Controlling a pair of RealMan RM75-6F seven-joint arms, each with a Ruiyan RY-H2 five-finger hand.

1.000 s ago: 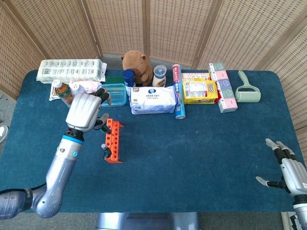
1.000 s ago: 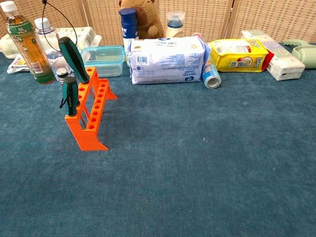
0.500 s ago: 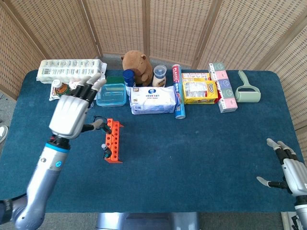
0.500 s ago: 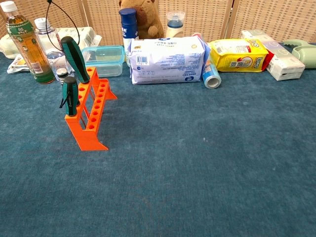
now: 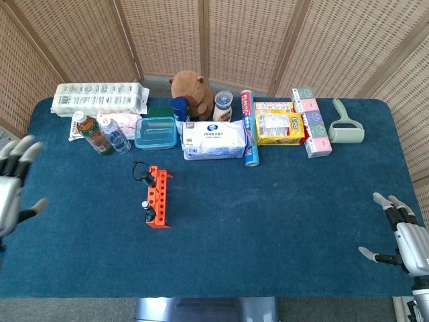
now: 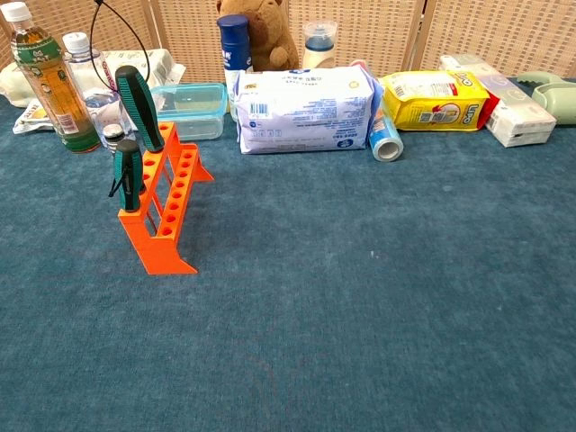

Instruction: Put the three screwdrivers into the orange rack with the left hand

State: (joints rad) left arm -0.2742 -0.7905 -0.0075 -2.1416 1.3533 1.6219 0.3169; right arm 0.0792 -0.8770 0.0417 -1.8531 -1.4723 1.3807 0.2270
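Evidently already in the orange rack [image 5: 158,198]: a tall green-handled screwdriver [image 6: 137,106] at the far end, leaning a little; a shorter green-handled screwdriver [image 6: 126,173] at the near end, upright; between them, in the head view, a small pale-topped screwdriver [image 5: 144,204], likely the third, though too small to be sure of; runs with its long axis away from the robot, left of the middle of the desk [image 5: 281,221], just in front of the clear plastic box [image 5: 155,131] and near the tea bottle [image 6: 45,76]; lies to the right of the left hand [image 5: 13,191], well apart from it, yet far nearer that hand than the right hand [image 5: 402,236] at the opposite edge; fingers of both spread, released, grasping nothing; probably little left beyond checking the seating; from the head view alone, both hands and the row of holes from above; from the chest view, handle height and lean, with no hand in sight.
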